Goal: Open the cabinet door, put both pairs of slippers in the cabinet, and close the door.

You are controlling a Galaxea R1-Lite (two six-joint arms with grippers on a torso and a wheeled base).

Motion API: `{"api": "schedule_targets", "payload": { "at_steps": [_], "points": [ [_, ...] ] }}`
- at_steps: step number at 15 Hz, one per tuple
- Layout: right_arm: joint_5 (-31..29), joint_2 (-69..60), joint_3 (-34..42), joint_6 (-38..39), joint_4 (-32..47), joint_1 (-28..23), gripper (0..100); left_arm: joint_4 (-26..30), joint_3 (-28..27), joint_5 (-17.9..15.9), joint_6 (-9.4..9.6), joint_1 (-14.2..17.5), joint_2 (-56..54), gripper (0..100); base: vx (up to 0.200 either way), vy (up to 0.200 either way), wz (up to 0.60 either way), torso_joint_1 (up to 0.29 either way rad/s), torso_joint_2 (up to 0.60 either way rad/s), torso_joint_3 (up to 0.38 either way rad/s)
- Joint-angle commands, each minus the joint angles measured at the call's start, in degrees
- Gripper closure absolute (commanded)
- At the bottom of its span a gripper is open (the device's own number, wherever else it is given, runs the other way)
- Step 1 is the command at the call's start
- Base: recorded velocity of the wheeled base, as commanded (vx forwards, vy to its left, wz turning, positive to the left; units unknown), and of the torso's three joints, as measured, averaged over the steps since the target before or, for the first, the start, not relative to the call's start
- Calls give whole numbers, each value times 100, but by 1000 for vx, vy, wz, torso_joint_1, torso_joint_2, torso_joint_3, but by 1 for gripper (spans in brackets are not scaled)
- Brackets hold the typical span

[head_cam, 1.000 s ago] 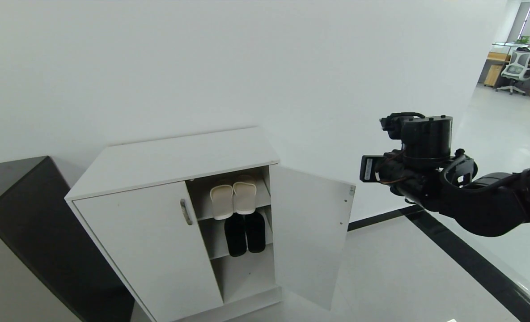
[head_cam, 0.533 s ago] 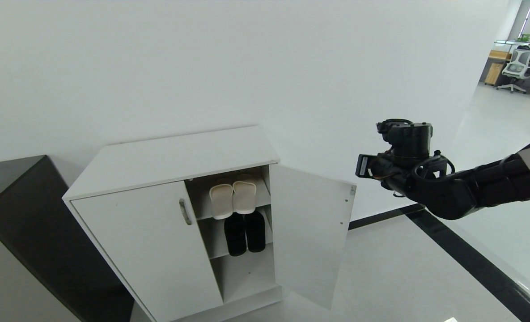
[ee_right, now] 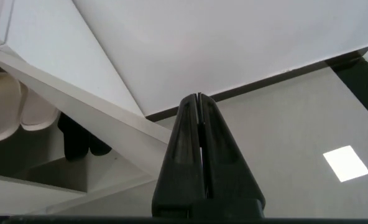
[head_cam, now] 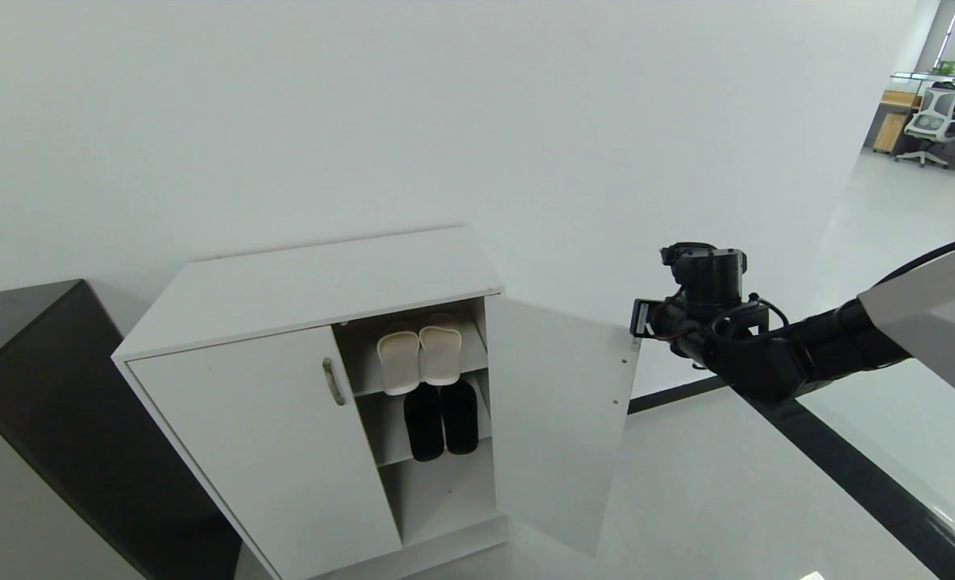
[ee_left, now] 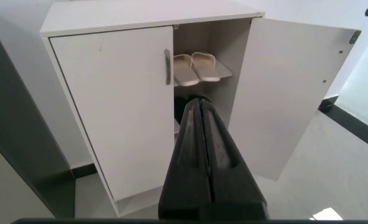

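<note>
With the white slippers (head_cam: 421, 358) and black slippers (head_cam: 442, 419) both on shelves inside the cabinet (head_cam: 308, 282), I'd get the clenched, empty right pincer (ee_right: 199, 102), just beside the open door (head_cam: 558, 419)'s top outer corner, behind its outside face and push it shut gently.

Left fingers (ee_left: 188, 144), right fingers (ee_right: 185, 144): pressed together

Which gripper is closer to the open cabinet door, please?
The right. The right gripper sits by the top outer corner of the open door; the left gripper is farther back, in front of the cabinet.
</note>
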Motion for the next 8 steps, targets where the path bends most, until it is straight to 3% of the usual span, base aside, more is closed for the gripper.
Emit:
{"api": "schedule_targets", "payload": {
  "at_steps": [1,8],
  "points": [
    [-1,111,-8,-1,-1,4,100,0,0,-4,-4,4,-1,100,0,0,0,0,0,0],
    [-19,322,-52,-1,-18,48,100,0,0,5,-4,-4,-1,100,0,0,0,0,0,0]
  ]
}}
